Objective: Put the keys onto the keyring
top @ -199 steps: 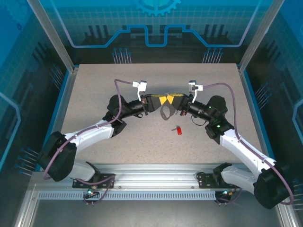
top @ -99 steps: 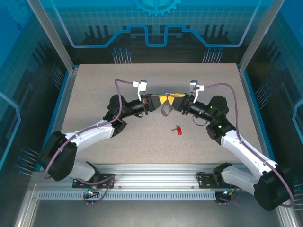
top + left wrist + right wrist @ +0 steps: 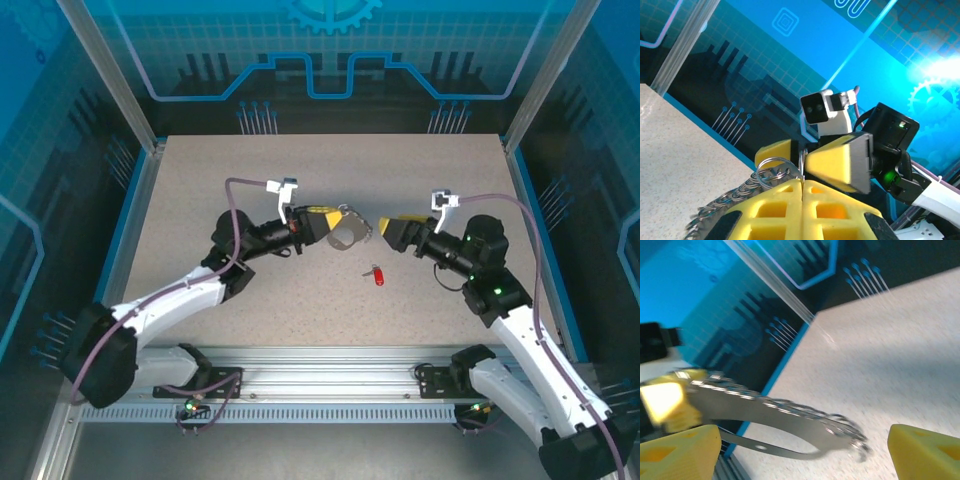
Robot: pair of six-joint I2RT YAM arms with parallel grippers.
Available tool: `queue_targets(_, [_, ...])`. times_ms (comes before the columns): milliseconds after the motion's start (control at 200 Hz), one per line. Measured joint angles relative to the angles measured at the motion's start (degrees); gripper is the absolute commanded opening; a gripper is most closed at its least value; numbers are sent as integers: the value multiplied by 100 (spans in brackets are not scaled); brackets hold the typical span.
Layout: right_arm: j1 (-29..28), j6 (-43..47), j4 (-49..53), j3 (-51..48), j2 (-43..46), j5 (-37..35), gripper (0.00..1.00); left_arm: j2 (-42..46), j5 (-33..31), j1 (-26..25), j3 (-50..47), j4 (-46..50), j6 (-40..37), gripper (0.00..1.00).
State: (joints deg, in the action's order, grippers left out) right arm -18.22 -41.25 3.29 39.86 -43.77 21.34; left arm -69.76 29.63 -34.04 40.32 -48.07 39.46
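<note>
The right gripper (image 3: 388,229) has let go and backed off, fingers spread, so the left gripper (image 3: 330,222) alone clamps the keyring (image 3: 346,235), with the key (image 3: 378,275) still lying loose.

Speckled beige tabletop (image 3: 180,170) lay evenly lit, blue circuit-printed panels (image 3: 330,60) enclosed it, aluminium corner posts (image 3: 112,70), slotted aluminium rail (image 3: 330,355) ran along front

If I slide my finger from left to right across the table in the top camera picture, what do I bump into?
left gripper → keyring → red key → right gripper
</note>
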Motion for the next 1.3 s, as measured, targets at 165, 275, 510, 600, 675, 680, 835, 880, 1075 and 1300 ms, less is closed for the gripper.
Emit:
queue_targets(165, [-2,20,1045,-92,-302,-579,87,684,-232,0,-267,647,-402,0])
queue_targets(275, [-52,79,1582,-81,-866,-1025,80,1069,-411,0,-400,1062,-654,0])
queue_targets(510, [-933,457,2590,575,-2581,-2312,66,1486,-710,0,-603,1602,-981,0])
queue_targets(600, [-1268,625,2771,994,-3202,-2798,59,1604,-824,0,-645,1849,-1084,0])
queue_targets(675, [-1488,778,2826,1281,-3633,-3110,54,1720,-925,0,-651,2050,-1145,0])
queue_targets(680, [-1497,796,2826,1294,-3654,-3126,54,1727,-931,0,-651,2057,-1147,0])
queue_targets(835, [-1744,1043,2885,1591,-4284,-3576,43,1950,-1102,0,-699,2256,-1222,0])
queue_targets(880, [-1753,1119,2887,1613,-4404,-3635,41,2002,-1143,0,-737,2273,-1246,0])
queue_targets(1075, [-1764,1248,2903,1731,-4896,-3770,40,2146,-1270,0,-791,2428,-1270,0])
queue_targets(1300, [-1784,1322,2837,1875,-5276,-3744,35,2184,-1296,0,-791,2516,-1303,0])
